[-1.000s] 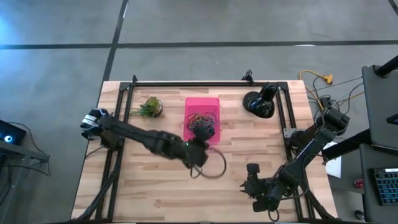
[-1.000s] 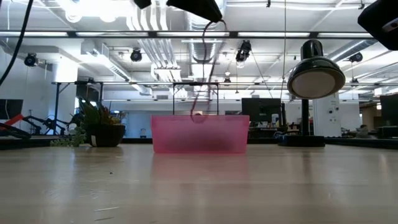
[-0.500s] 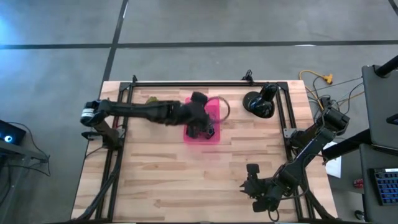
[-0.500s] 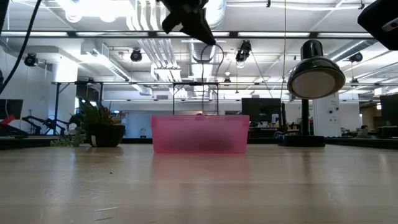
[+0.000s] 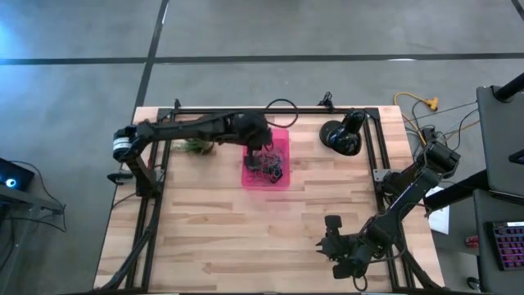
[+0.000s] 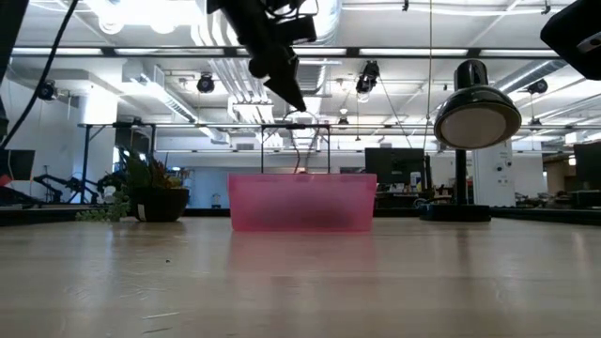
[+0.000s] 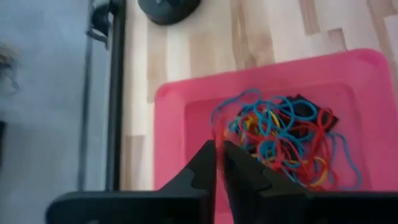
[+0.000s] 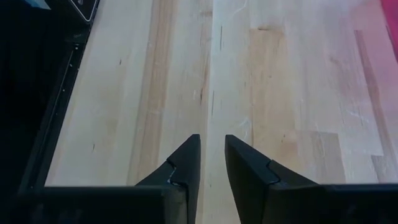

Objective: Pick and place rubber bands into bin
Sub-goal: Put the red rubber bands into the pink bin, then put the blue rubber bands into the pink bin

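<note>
The pink bin (image 5: 284, 135) stands at the table's far middle with a tangle of red, blue, yellow and black rubber bands (image 5: 268, 169) inside it; the same pile (image 7: 280, 140) shows in the left wrist view. My left gripper (image 5: 260, 153) hangs above the bin (image 6: 300, 202), shut on a thin red rubber band (image 6: 300, 145). My right gripper (image 5: 332, 223) waits over bare wood at the near right, its fingers (image 8: 186, 155) apart with nothing between them. My left gripper pinches one strand of the red rubber band (image 7: 217, 132) between its two fingertips. The fingers slant down from the table's left. The band hangs slack below them, and its lower end (image 6: 301, 171) reaches the level of the bin's rim.
A small potted plant (image 6: 150, 192) stands left of the bin, partly under my left arm. A round black lamp (image 5: 342, 135) stands to the bin's right. Black rails (image 5: 246, 110) run along the table's far and side edges. Bare wood lies across the near half.
My left gripper has swung from the table's middle toward the far edge and now hangs over the bin, rolling as it went. It has stayed shut, carrying the hanging band along, so the band now dangles over the bin. My right arm has kept still.
</note>
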